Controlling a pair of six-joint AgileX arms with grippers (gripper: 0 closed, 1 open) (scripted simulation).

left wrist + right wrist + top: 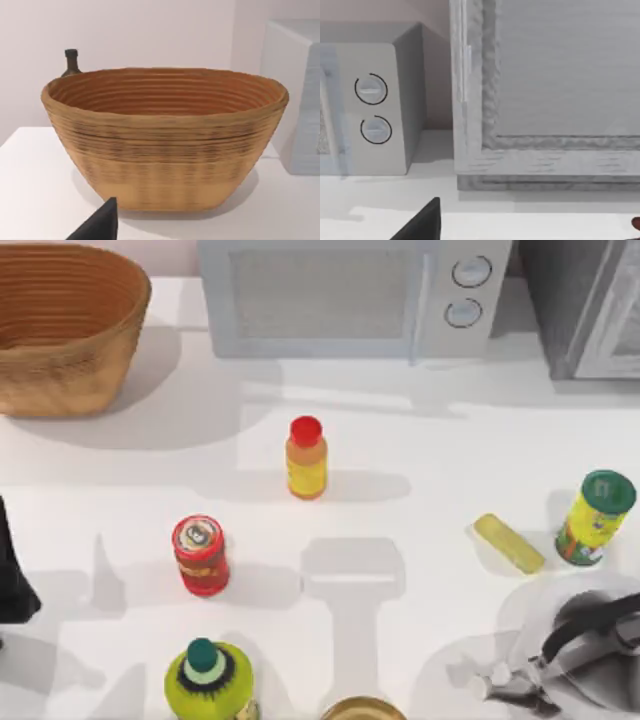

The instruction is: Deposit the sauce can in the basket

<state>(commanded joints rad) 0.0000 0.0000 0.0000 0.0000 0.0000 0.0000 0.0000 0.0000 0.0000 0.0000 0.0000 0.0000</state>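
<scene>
The sauce can (201,555), red with a silver top and a yellow-orange band, stands upright left of the table's middle. The wicker basket (70,330) sits at the far left corner and looks empty in the left wrist view, where its ribbed wall (165,145) is close ahead. My left arm (12,580) is parked at the left edge, well left of the can and apart from it. My right gripper (503,685) is out of the top view, far from the can, holding nothing.
A red-capped orange bottle (306,457) stands mid-table. A green-lidded canister (596,517) and a yellow block (508,542) sit at the right. A green-topped bottle (208,680) stands at the front edge. A microwave (350,295) and a grey cabinet (590,300) line the back.
</scene>
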